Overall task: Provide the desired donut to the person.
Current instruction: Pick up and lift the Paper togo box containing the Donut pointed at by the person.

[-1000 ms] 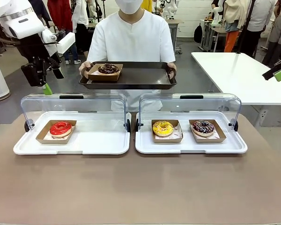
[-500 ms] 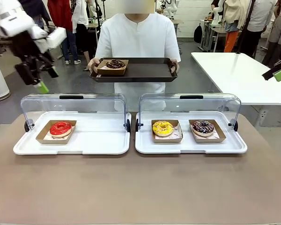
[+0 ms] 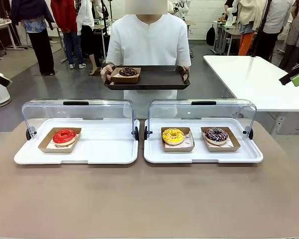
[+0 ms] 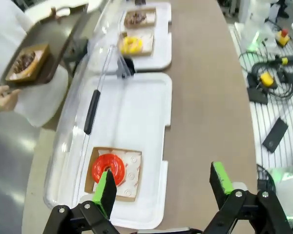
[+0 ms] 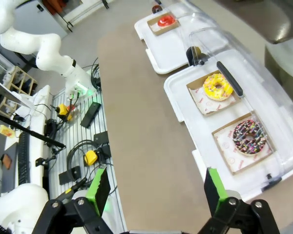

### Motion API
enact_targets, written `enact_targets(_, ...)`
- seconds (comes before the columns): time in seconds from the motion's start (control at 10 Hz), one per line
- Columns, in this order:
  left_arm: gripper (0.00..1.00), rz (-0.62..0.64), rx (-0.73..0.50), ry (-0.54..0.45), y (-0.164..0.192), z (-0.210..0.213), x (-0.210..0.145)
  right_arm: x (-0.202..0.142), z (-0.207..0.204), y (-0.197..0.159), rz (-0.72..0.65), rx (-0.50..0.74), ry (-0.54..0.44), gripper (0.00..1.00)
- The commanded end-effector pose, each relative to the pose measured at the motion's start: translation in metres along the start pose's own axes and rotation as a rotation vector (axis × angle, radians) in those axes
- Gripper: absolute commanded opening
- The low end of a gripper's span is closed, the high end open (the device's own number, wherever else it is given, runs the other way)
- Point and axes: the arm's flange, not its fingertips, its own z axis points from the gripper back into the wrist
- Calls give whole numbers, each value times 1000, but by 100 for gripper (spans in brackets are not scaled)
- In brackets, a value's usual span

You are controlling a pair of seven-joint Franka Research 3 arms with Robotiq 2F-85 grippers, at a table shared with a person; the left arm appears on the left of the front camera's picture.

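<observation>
Off the table's left end, left gripper [image 4: 162, 174]: fingers apart, nothing between them. Right gripper [image 5: 156, 178], off the right end: fingers apart, empty.

Left white tray [image 3: 102, 155], clear lid [image 3: 77, 113] raised: red donut [image 3: 65, 136] in a card box at the tray's left end. Right white tray [image 3: 202, 157], lid raised: yellow donut [image 3: 173, 135] and sprinkled donut [image 3: 216, 134], each boxed, side by side.

Beyond the far edge of the brown table [image 3: 149, 199], the person [image 3: 148, 42] holds a dark tray [image 3: 157, 78] with a boxed chocolate donut [image 3: 128, 72] at its left end.

White side table [image 3: 249, 74] to the right; people stand behind.
</observation>
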Motion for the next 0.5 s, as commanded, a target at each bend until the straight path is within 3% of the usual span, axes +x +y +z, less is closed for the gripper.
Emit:
enact_targets(0.0,100,2,2,-143,-21,4,-30,2,0,0,-5,0,1,100)
enact_targets(0.2,100,14,31,-175,-9,18,-59,2,0,0,-5,0,1,100)
enact_targets(0.4,100,80,62,-188,-21,18,-89,2,0,0,-5,0,1,100)
